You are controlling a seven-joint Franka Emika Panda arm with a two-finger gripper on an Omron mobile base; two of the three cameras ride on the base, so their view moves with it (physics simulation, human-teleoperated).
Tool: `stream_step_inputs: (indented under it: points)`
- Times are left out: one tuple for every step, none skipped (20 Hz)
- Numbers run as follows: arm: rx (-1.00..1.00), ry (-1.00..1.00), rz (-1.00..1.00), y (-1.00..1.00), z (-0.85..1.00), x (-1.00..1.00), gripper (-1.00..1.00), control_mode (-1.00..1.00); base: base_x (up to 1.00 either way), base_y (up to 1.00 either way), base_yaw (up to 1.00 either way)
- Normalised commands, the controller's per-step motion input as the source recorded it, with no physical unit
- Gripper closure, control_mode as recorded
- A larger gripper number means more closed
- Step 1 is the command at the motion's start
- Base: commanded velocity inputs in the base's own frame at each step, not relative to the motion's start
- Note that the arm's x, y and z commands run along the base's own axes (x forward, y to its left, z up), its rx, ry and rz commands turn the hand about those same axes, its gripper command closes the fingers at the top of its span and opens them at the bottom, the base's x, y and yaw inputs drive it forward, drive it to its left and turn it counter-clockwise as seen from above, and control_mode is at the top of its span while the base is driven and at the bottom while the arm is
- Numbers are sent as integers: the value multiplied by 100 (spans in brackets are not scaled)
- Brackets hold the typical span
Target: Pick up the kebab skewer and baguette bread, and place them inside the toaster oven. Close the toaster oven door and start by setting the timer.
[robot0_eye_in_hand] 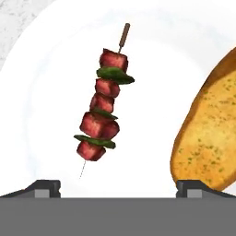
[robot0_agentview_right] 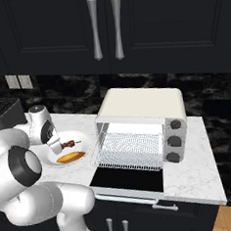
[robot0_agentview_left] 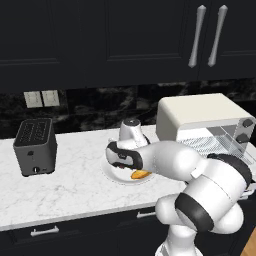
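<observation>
we saw the kebab skewer (robot0_eye_in_hand: 103, 108), a thin stick of dark red meat chunks and green slices, lying on the round white plate (robot0_eye_in_hand: 41, 92) just left of the golden baguette bread (robot0_eye_in_hand: 209, 133), apart from it. the two-finger gripper (robot0_eye_in_hand: 117, 184) hung above with its jaws spread wide, holding nothing. we judged the right finger could catch the bread on the way down. the right base view showed the cream toaster oven (robot0_agentview_right: 143, 130) with its dark glass door (robot0_agentview_right: 127, 179) dropped open; the left base view added a dark grey slot toaster (robot0_agentview_left: 35, 146).
</observation>
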Motion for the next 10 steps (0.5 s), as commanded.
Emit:
stream_step_inputs:
  points:
    - [2, 0, -2, 0, -4, 29, -100, -100, 0, 0, 0]
    - [0, 0, -2, 0, 0, 19, -100, -100, 0, 0, 0]
    - [1, 0, -1, 0, -1, 14, -100, -100, 0, 0, 0]
    - [0, 0, -2, 0, -5, 11, -100, -100, 0, 0, 0]
    - [0, 1, -3, 0, -16, 14, -100, -100, 0, 0, 0]
    - [0, 0, -3, 1, -24, 13, -100, -100, 0, 0, 0]
    - [0, 2, -3, 7, -26, 24, -100, -100, 0, 0, 0]
    - [0, 1, -3, 18, -10, 32, -100, -100, 0, 0, 0]
    - [0, 3, -2, 9, -5, 25, -100, -100, 0, 0, 0]
    - [0, 4, -3, 4, -8, 15, -100, -100, 0, 0, 0]
